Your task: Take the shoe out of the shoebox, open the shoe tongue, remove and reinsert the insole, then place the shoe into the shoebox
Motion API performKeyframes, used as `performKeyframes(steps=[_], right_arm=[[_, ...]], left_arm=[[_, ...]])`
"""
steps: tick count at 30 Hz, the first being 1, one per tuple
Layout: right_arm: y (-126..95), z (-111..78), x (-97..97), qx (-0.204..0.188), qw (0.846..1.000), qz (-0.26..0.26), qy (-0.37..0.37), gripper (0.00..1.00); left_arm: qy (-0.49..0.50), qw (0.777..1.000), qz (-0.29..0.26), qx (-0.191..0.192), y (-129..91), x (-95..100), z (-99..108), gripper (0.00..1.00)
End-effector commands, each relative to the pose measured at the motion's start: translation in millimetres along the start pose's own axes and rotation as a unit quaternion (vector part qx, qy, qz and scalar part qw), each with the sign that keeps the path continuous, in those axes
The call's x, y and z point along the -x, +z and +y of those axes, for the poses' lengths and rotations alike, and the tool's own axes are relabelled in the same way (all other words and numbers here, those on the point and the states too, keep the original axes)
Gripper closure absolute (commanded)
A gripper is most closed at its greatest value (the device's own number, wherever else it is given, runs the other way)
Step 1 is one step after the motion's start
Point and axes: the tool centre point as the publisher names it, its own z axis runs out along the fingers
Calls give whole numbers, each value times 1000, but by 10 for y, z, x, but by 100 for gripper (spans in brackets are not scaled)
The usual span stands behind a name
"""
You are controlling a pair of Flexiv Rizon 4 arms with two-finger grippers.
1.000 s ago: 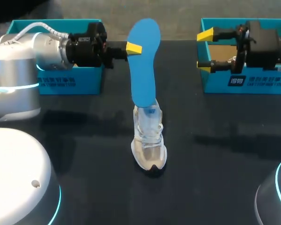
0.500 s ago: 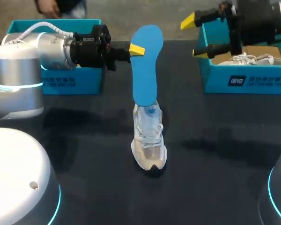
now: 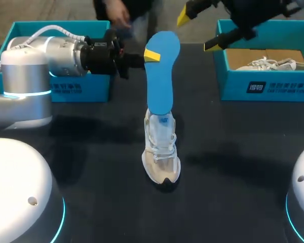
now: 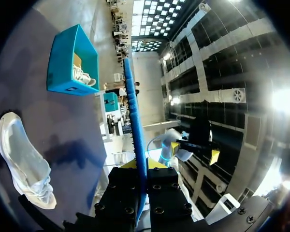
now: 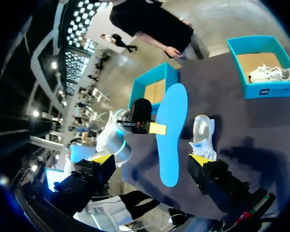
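A pale mesh shoe (image 3: 161, 152) stands on the black table, toe toward me. Above it hangs the blue insole (image 3: 160, 76), long and upright, with my left gripper (image 3: 146, 54) shut on its upper edge. Its lower end overlaps the shoe's heel opening; whether they touch I cannot tell. In the left wrist view the insole (image 4: 135, 125) runs edge-on out from between the left gripper (image 4: 142, 166), the shoe (image 4: 24, 164) lying below. My right gripper (image 3: 197, 31) is high at the back, open and empty. From the right wrist view, the insole (image 5: 171, 130) and shoe (image 5: 203, 133) lie ahead of that gripper (image 5: 152, 162).
A teal shoebox (image 3: 243, 81) at the back right holds a second white shoe (image 3: 266, 63). Another teal shoebox (image 3: 99, 86) stands at the back left, behind my left arm. Bare black table lies around the shoe on both sides and in front.
My right arm has risen and swung back and left, uncovering the right shoebox and the shoe in it. My left gripper has carried the insole slightly rightward.
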Motion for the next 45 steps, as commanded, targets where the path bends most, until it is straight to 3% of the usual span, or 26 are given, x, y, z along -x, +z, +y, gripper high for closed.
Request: performKeyframes(steps=[1,19,30,45], right_arm=[[78,25,-89,-5,983,-182,-1,0],[276,12,-245,2,962,-272,4,0],[548,-27,-333,-15,934,-357,2,0],[624,-33,-275,-6,925,-380,-19,0]], left_arm=[[-4,1000,-2,0,25,11,-9,100],[-12,1000,-6,2,128,39,29,100],[-13,1000,-7,5,169,32,53,100],[-16,1000,-8,0,143,58,86,100]])
